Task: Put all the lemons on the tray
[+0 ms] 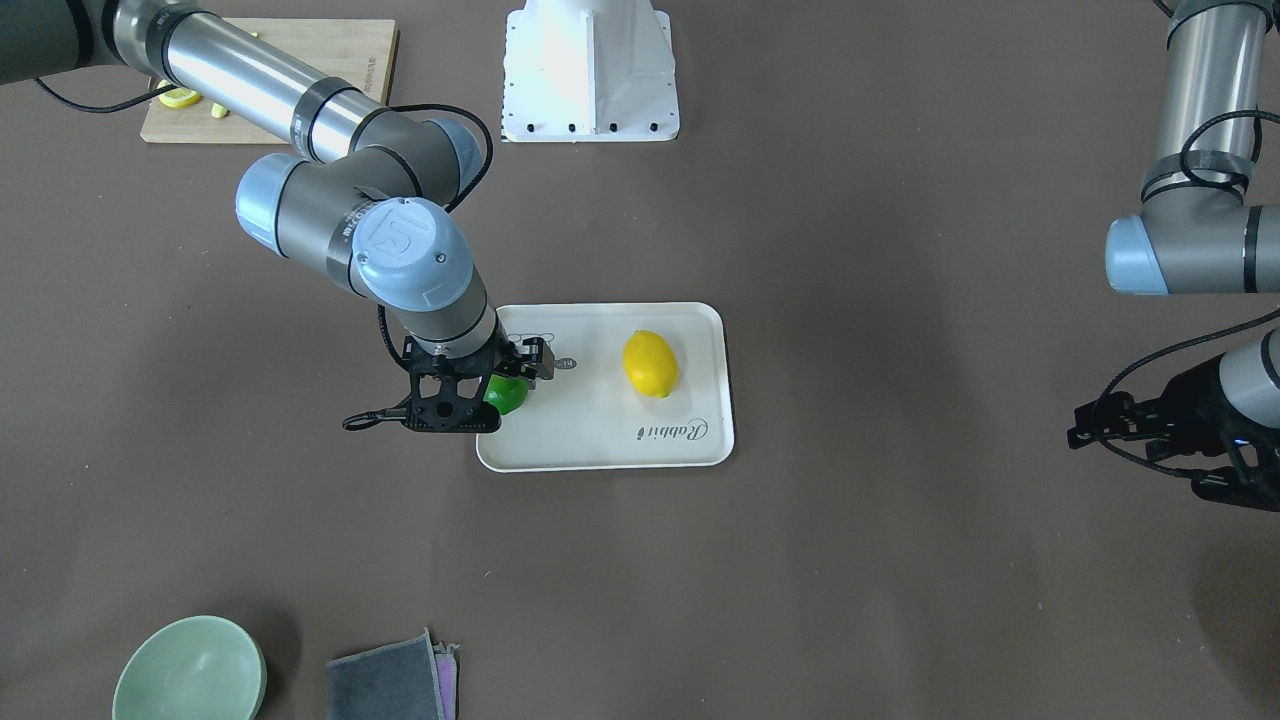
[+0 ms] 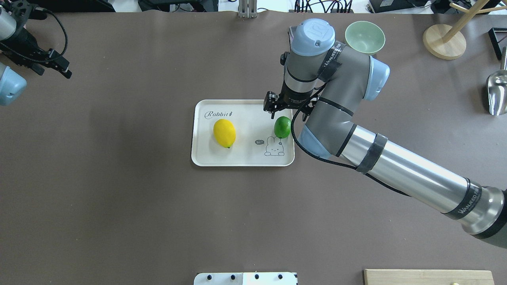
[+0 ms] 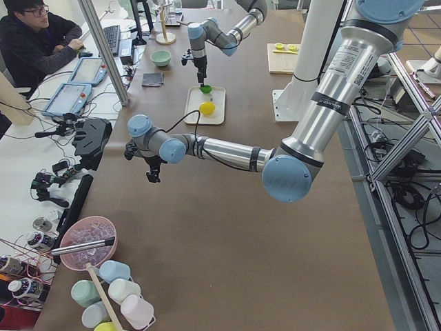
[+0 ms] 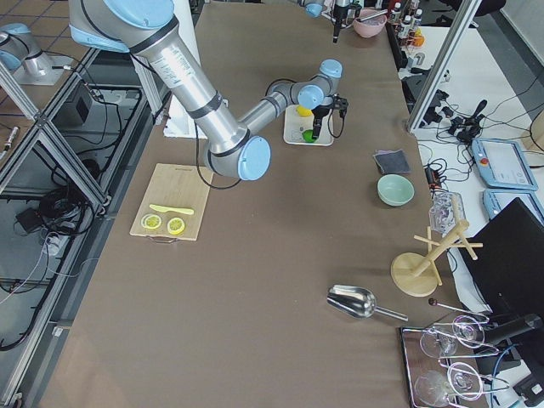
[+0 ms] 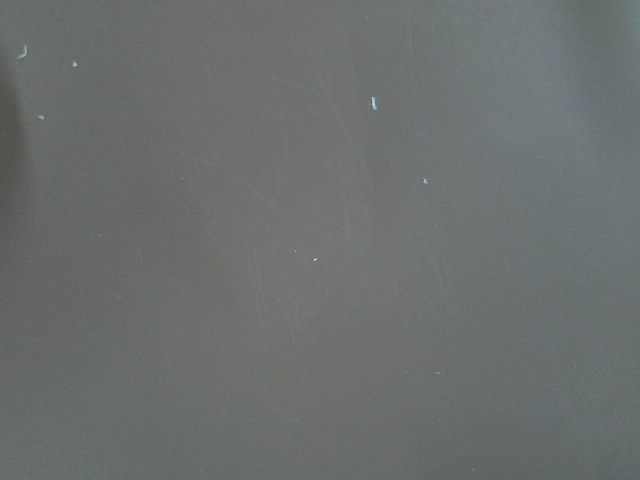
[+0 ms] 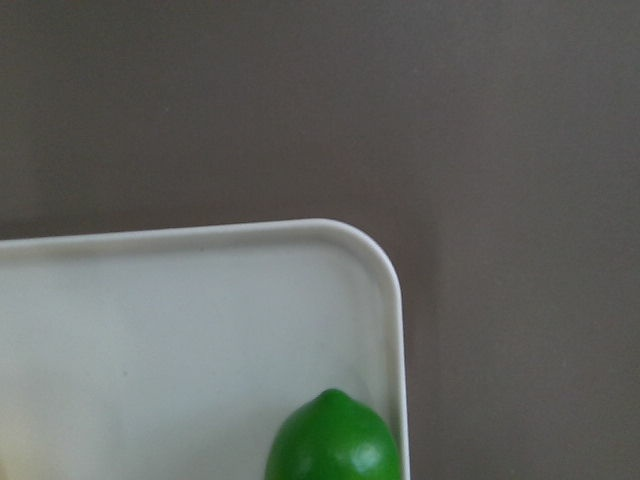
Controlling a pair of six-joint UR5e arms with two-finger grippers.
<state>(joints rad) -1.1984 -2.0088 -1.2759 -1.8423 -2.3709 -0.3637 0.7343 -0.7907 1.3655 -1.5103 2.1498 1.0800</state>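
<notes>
The off-white tray [image 1: 600,430] lies mid-table and also shows in the overhead view [image 2: 245,154]. The yellow lemon [image 1: 650,363] [image 2: 224,133] lies on it near the "Rabbit" script. The green lemon [image 1: 508,395] [image 2: 282,126] rests on the tray by its edge, next to the rabbit drawing, and also shows in the right wrist view [image 6: 335,440] near the tray corner [image 6: 380,270]. My right gripper [image 2: 286,113] hangs just above the green lemon, jaws apart, not gripping it. My left gripper [image 1: 1085,425] [image 2: 55,69] is far off at the table's side, open and empty.
A bamboo cutting board [image 1: 330,50] with yellow lemon slices [image 4: 163,223] lies near the robot's base [image 1: 590,70]. A pale green bowl [image 1: 190,670] and a grey cloth [image 1: 390,680] sit at the operators' edge. A wooden stand [image 2: 443,41] and a metal scoop [image 2: 497,93] are further right.
</notes>
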